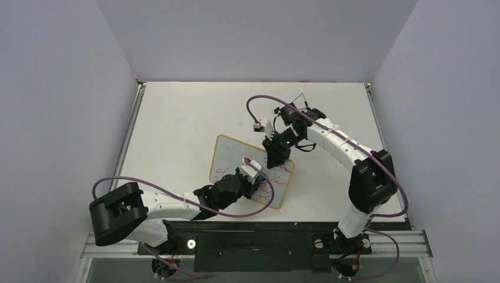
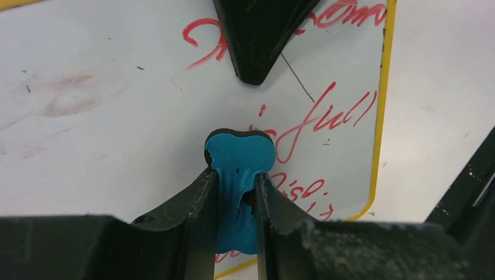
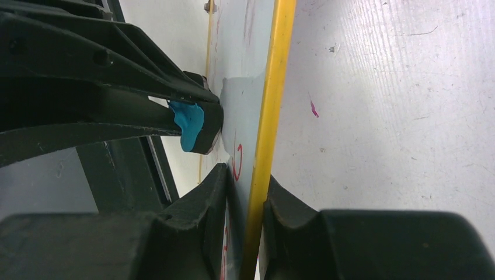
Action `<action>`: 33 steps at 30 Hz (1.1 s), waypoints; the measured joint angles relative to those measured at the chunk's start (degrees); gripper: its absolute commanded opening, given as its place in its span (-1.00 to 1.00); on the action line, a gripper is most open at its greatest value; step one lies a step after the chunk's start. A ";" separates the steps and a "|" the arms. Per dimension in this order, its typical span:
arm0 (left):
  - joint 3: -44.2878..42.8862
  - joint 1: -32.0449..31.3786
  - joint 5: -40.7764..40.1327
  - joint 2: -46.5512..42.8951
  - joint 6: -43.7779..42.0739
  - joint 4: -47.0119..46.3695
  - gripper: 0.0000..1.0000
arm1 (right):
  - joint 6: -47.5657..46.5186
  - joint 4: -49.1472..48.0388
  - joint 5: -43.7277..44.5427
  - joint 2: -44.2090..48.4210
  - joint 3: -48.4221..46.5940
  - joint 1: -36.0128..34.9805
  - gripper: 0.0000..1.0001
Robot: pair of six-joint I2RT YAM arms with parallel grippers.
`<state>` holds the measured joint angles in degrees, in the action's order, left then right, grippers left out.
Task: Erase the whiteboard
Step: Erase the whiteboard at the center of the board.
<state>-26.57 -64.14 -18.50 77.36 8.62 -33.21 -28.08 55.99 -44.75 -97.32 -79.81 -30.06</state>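
- Pale lilac walls (image 1: 59, 88) close in the white table (image 1: 177, 112) on three sides.
- The right arm (image 1: 348, 153) bends in from the right and the left arm (image 1: 159, 206) lies low along the near edge. Each trails a purple cable (image 1: 177, 197).
- The whiteboard (image 1: 230, 156) sits at the middle of the table, between the two arms. Its frame looks yellow in the wrist views. It is tipped up off the table.
- The right gripper (image 3: 245, 192) is closed onto the whiteboard's framed edge, one finger on the face and one behind. In the left wrist view its dark tip covers part of the top line of writing.
- The left gripper (image 2: 236, 186) is clamped tight on the eraser (image 2: 239, 154), a blue block with a black pad. The pad is pressed to the board face near the right gripper.
- Red handwriting (image 2: 333, 114) fills the board beside the eraser toward the frame. Faint pink smears (image 2: 64, 99) mark the other side.
- A tiny pink fleck (image 3: 313, 109) lies on the table just beyond the frame.
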 measured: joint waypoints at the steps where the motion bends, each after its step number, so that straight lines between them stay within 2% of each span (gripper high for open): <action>1: -0.02 -0.48 -0.15 0.37 0.00 -0.04 -1.00 | 0.00 -0.02 0.02 0.00 0.00 0.00 -1.00; 7: -0.85 -0.42 -1.29 0.46 -0.11 0.50 -1.00 | 0.02 -0.04 0.09 0.00 0.00 0.02 -1.00; 11: -0.90 1.75 -1.95 -1.86 -0.24 1.38 -1.00 | 0.07 -0.02 -0.15 0.02 0.00 0.02 -1.00; 15: -0.28 4.09 -2.95 -7.80 -0.44 2.78 -1.00 | 0.00 0.22 -0.96 0.09 0.00 0.00 -1.00; 23: 4.57 4.37 -1.99 -23.21 -0.39 6.84 -1.00 | -0.76 1.22 -2.91 0.83 0.11 0.22 -1.00; 27: 5.46 4.76 -1.79 -27.56 -0.22 9.40 -1.00 | 1.84 -1.64 -2.38 4.09 2.56 1.31 -1.00; 33: 5.57 5.05 -1.14 -26.43 0.17 11.19 -1.00 | 7.85 -7.63 2.23 11.15 6.99 2.67 -1.00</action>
<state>-20.99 -59.09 -19.64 50.94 8.80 -22.02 -20.23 48.36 -42.52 -86.17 -72.82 -27.40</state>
